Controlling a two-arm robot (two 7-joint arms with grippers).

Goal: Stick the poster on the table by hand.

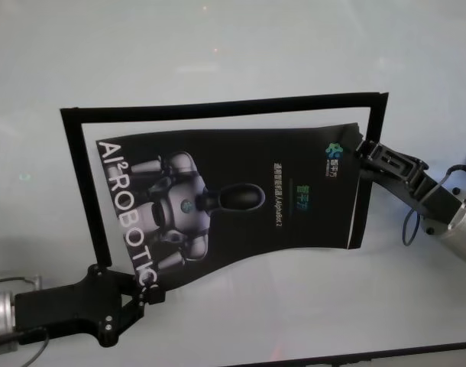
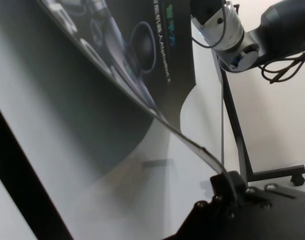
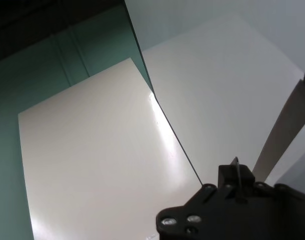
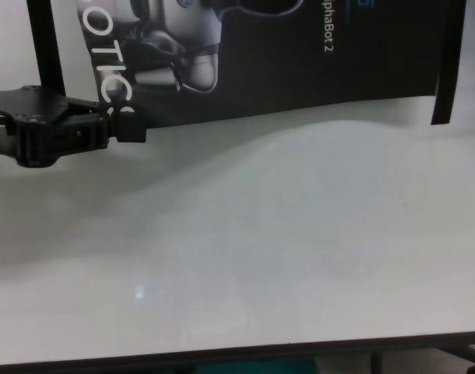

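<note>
The left hand [image 1: 145, 294] is clenched on the near left corner of the poster [image 1: 241, 191], its fingertips pinching the sheet's edge just below the white lettering; the left wrist view shows the thin edge seated in the closed jaws. The right hand [image 1: 365, 151] grips the far right corner, beside the small teal logo, and the right wrist view shows the sheet's edge held between its fingertips. The poster is held above the table [image 1: 294, 306], sagging between the two hands and casting a soft shadow on the surface. Its long axis runs left to right across the head view; the printed robot figure lies on its side with its head toward the right. The sheet is glossy black, with a silver-grey robot, large white letters along the left edge and small white text near the centre. A black tape frame [image 1: 218, 111] on the table outlines the left, far and right sides behind it.
</note>
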